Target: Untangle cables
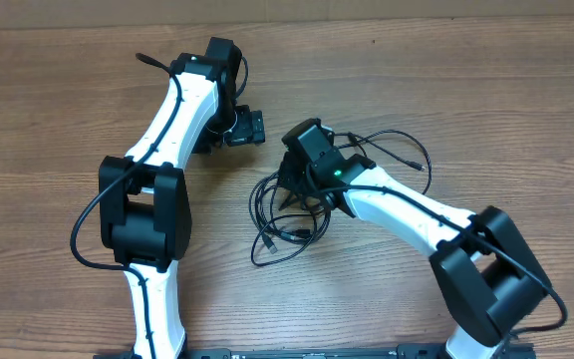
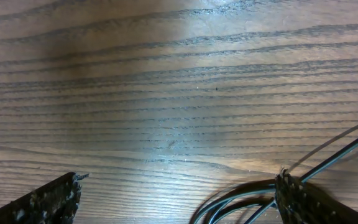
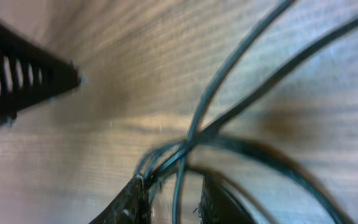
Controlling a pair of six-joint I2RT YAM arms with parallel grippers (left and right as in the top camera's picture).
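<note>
Nearest lens: cables (image 3: pixel 190 140), crossing just at tips of right pincer (image 1: pixel 289 194), set narrow about them; firm pinch not confirmable. Found tangled at centre of worktop (image 1: pixel 446 60). Advise isolating one strand, lifting slowly; bring left pincer (image 2: pixel 179 177), spread and empty, to pin loops.

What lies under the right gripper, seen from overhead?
Part of the cables, lying on the wooden table. Loops and loose ends stick out around the right gripper. How the strands cross directly beneath it is covered from above.
</note>
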